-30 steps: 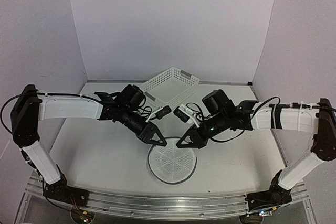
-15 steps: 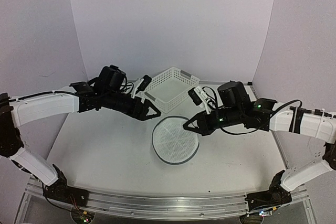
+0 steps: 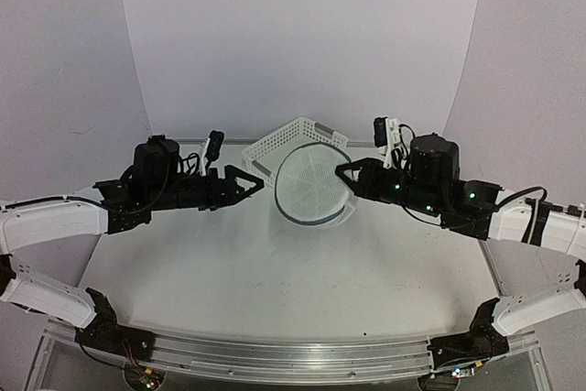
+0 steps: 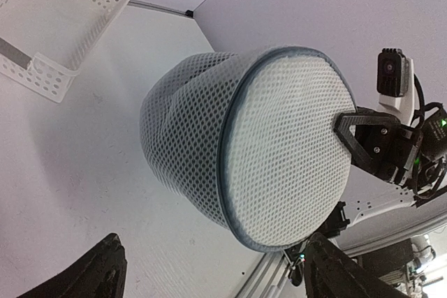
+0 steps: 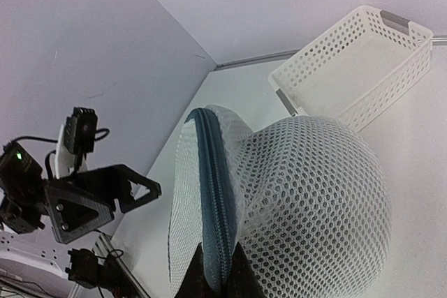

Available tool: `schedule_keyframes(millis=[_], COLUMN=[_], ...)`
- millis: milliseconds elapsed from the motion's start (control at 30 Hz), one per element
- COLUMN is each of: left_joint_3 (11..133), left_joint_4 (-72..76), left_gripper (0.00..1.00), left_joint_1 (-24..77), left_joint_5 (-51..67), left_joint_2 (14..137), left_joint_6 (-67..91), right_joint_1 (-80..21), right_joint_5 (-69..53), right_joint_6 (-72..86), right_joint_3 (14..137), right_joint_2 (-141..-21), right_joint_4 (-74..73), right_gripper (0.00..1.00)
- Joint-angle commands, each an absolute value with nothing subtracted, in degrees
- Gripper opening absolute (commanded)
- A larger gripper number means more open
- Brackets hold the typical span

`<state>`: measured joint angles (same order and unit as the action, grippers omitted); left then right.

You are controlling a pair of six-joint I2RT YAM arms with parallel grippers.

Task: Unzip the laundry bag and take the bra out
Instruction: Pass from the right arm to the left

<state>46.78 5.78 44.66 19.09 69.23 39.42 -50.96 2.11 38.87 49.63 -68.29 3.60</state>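
Since a second ago, the small translucent white mesh laundry bag [image 3: 311, 185], a cylinder with dark-rimmed round ends, has gone from lying flat on the pale table [image 3: 211, 263] to hanging in the air. It is tipped up so that one round face looks toward the left arm. Both arms have risen and drawn apart.

The laundry bag now hangs between the two arms, in front of the white perforated plastic basket [image 3: 267, 146]. The right gripper [image 3: 346, 174] is clenched on the bag's dark blue-grey zip seam [image 5: 213, 186], pinching only a thin piece of rim. The left gripper [image 3: 245, 183] has its fingers spread wide and holds nothing. It stands apart from the bag, pointing at it. The black fabric bra cannot be seen; no dark shape shows through the mesh in any view.

The likely trouble is the narrow pinch on a soft rim: a tug on the zip by the left gripper could drag the bag out of the right fingers. The zip pull is not visible, so the left fingers may close on mesh instead and snag it.
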Motion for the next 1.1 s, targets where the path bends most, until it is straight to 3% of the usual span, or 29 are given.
schedule_keyframes(millis=[0,267,600,767,900,1067], left_joint_3=[43.3,36.1,34.0,33.4,33.0,33.8], left_joint_4=[21.7,40.0,48.4,51.9,54.0,55.1], left_gripper=[0.88,0.87,0.87,0.82,0.71,0.39], left_joint_1=[44.5,44.6,45.1,45.2,45.2,45.2], left_joint_5=[19.8,20.3,22.1,23.3,23.8,24.8], left_joint_2=[66.4,66.6,69.1,70.4,71.1,71.4], left_joint_6=[49.9,60.5,66.3,68.3,69.4,69.4], right_joint_1=[-52.6,-56.4,-59.7,-60.3,-60.5,-60.7], right_joint_5=[8.1,12.0,12.8,12.4,12.0,12.0], right_joint_6=[45.8,46.3,45.0,44.6,43.9,43.6], right_joint_3=[49.7,54.2,57.9,58.2,58.2,57.0], right_joint_2=[-67.4,-71.7,-76.0,-77.0,-77.2,-76.6], right_joint_4=[18.3,23.1,26.7,28.5,28.6,28.6], right_gripper=[0.0,0.0,0.0,0.0,0.0,0.0])
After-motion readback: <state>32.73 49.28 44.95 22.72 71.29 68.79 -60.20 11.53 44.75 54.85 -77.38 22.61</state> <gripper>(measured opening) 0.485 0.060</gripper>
